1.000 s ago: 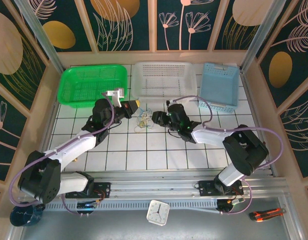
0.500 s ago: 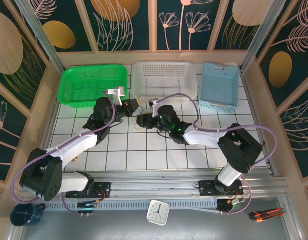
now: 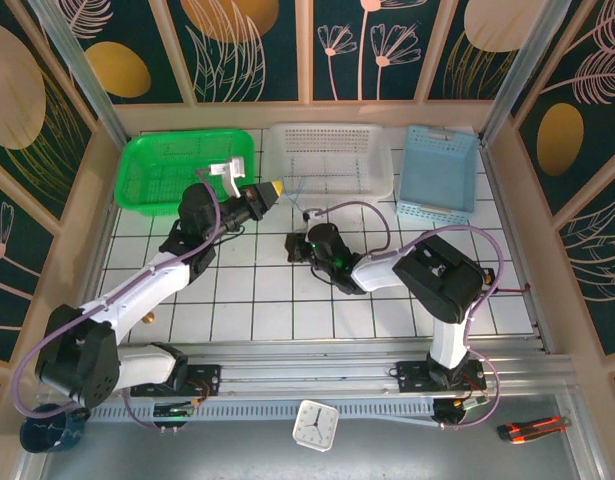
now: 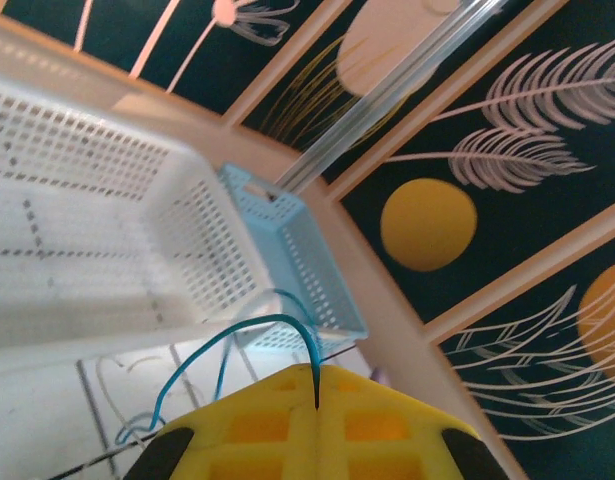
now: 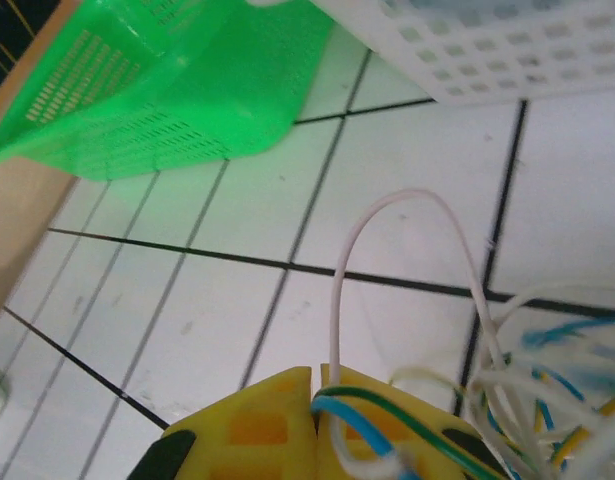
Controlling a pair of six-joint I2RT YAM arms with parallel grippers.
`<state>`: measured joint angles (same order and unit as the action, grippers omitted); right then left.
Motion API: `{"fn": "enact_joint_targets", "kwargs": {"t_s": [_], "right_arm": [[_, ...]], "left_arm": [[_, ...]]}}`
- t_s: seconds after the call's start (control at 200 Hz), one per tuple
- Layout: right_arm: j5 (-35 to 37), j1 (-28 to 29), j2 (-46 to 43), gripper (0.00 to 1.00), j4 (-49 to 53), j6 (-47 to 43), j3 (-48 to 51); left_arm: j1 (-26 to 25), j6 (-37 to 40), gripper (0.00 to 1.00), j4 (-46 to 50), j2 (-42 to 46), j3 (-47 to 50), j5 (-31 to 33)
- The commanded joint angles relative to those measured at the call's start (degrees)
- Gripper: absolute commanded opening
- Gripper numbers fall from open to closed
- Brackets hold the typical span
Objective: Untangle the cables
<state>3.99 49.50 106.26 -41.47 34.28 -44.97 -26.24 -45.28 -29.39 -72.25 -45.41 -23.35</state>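
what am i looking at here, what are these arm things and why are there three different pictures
These are two robot arms bolted at the near edge of a white tiled table. The wide picture comes from a fixed camera above and behind them. The other two come from a small camera on each wrist, so the yellow blocks at the bottom are that arm's own fingers.

Three baskets stand along the far side: a green basket, a white basket and a light blue basket.

The left pincer is shut on a thin blue cable, close to the white basket. The right pincer is shut on the cables, a tangle of white, blue and yellow wires low over the tiles.
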Motion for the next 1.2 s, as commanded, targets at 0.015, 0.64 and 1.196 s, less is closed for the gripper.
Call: {"fn": "enact_joint_targets", "kwargs": {"t_s": [0.015,0.64,1.196], "right_arm": [[2.7,-0.3,-1.8,0.03,-2.4,2.3,3.4],[0.7,-0.9,-6.2,0.41,0.6,3.9,9.8],[-2.0,-2.1,-6.3,0.44,6.1,3.5,10.0]], "left_arm": [[0.2,-1.9,0.00,-1.3,1.6,-3.4,-1.7],[0.3,-4.2,0.00,-1.9,2.8,-9.4,-2.1],[0.2,-9.8,0.00,-4.1,4.7,-16.4,-0.7]]}}
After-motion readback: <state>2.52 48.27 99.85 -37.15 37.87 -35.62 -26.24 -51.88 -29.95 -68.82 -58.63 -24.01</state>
